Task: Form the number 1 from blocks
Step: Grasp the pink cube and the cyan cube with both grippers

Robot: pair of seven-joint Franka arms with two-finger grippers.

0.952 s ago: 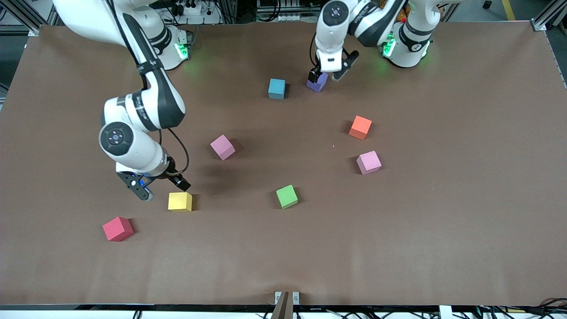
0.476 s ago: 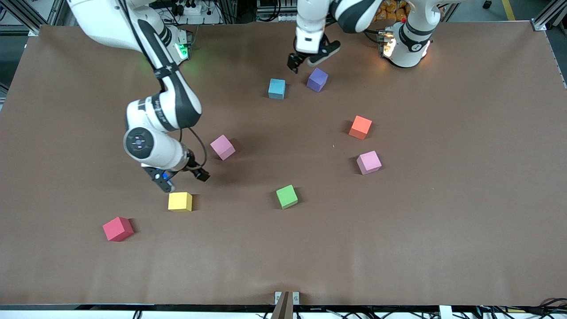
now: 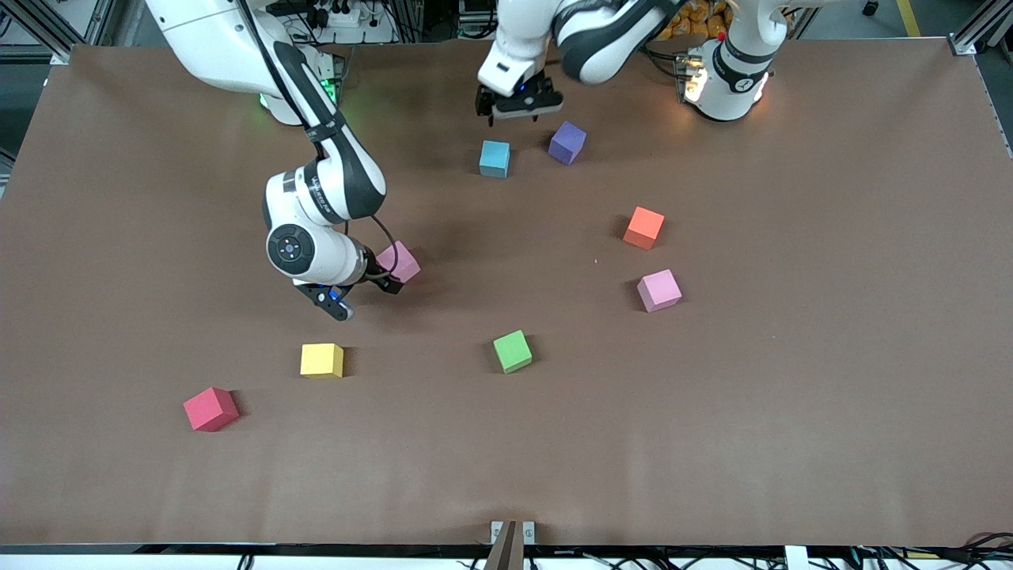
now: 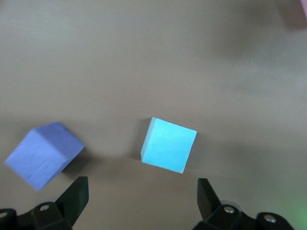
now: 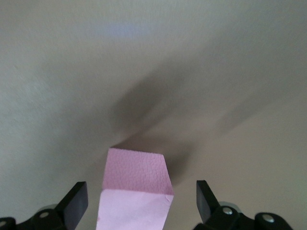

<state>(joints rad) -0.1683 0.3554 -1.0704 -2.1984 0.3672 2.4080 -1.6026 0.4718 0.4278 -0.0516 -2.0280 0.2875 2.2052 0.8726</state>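
My right gripper (image 3: 366, 297) hangs open just beside a pink block (image 3: 398, 261). In the right wrist view that pink block (image 5: 136, 191) shows between the spread fingers (image 5: 76, 201), touching neither. My left gripper (image 3: 518, 109) is open and empty, over the table by the light blue block (image 3: 495, 158) and the purple block (image 3: 567, 142). In the left wrist view the light blue block (image 4: 169, 151) lies ahead of the gripper (image 4: 141, 201), with the purple block (image 4: 43, 153) off to one side. A yellow block (image 3: 322, 360) and a second pink block (image 3: 658, 290) lie nearer the front camera.
A red cube (image 3: 210, 408), a green cube (image 3: 513, 351) and an orange cube (image 3: 643, 227) lie scattered on the brown table (image 3: 791, 396). All cubes stand apart from one another.
My right gripper has moved from beside the yellow block to the pink block. My left gripper has lifted off the purple block and swung toward the light blue one. No block moved.
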